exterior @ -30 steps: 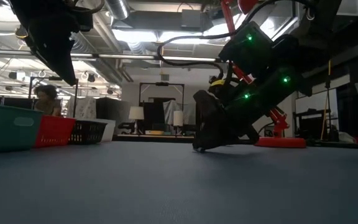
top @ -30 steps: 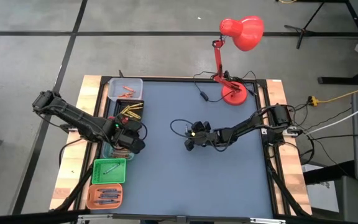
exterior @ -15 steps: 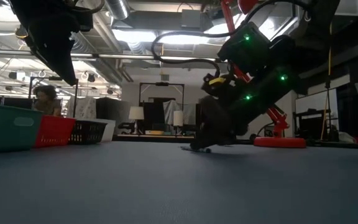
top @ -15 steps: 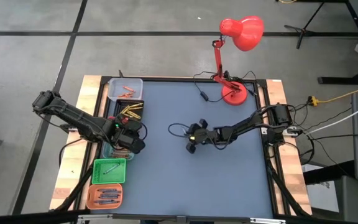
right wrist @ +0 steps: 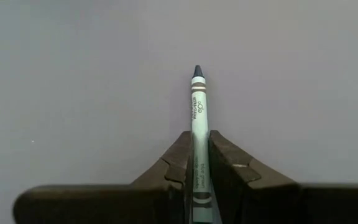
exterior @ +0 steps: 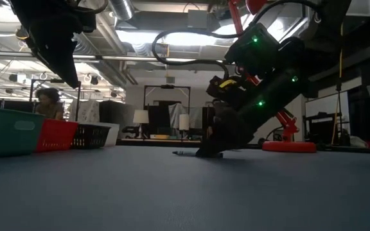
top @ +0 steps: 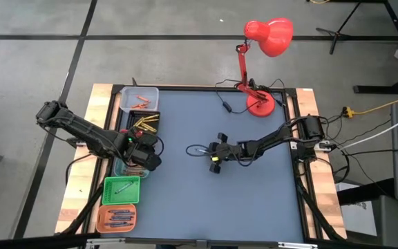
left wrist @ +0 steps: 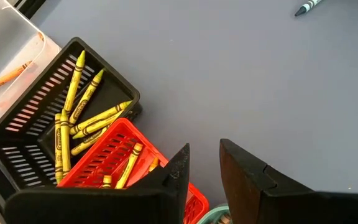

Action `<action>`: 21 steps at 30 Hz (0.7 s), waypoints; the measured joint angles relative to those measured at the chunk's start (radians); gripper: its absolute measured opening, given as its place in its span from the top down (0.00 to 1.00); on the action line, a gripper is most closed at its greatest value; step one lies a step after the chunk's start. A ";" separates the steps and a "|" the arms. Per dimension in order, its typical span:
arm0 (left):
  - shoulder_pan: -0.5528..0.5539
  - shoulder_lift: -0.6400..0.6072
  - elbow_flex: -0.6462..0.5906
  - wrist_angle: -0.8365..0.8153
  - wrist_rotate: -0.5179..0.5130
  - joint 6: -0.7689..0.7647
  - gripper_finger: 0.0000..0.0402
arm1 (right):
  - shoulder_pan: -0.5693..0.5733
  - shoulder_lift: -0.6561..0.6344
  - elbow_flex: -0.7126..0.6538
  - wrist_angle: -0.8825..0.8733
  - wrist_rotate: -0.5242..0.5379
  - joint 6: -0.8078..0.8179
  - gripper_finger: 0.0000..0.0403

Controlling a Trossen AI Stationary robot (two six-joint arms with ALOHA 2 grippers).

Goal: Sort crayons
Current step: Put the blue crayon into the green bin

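Observation:
A teal crayon (right wrist: 198, 99) sticks out forward between the fingers of my right gripper (right wrist: 201, 134), which is shut on it near the middle of the table (top: 254, 200). In the low view the crayon (exterior: 186, 153) shows at table-top level beside that gripper (exterior: 208, 151). My left gripper (left wrist: 204, 152) hangs open and holds nothing above the row of bins at the table's left edge (top: 144, 153). Yellow crayons (left wrist: 82, 115) lie in the black bin (left wrist: 17, 146); more crayons (left wrist: 129, 163) lie in the red bin (left wrist: 107, 155). My right gripper pinches the crayon's paper-wrapped shaft (right wrist: 198, 127) between its two fingers (right wrist: 180, 155). The crayon lies along the fingers, its pointed end (right wrist: 197, 71) well past their tips. The fingers slant down from the table's right. Whether the crayon touches the table I cannot tell.
A clear bin (top: 139, 98) with orange crayons stands at the far left; a green bin (top: 121, 190) and an orange bin (top: 116, 218) stand nearer. A red desk lamp (top: 261, 104) and its cord (top: 223, 105) stand at the far right.
My right gripper has rolled about its own pointing line while staying in place near the table's middle. The crayon, hidden under it in the low view a second ago, now shows sticking out level at the table top.

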 joint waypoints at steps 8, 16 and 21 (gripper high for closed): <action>0.000 0.000 0.000 0.000 0.000 0.000 0.82 | 0.000 0.001 -0.004 0.053 -0.012 0.000 0.95; 0.000 0.000 0.000 0.000 0.000 0.000 0.82 | 0.000 0.008 0.060 0.066 -0.134 0.001 0.94; 0.000 0.000 0.000 0.000 -0.002 0.000 0.82 | 0.008 0.010 0.143 0.068 -0.287 0.002 0.95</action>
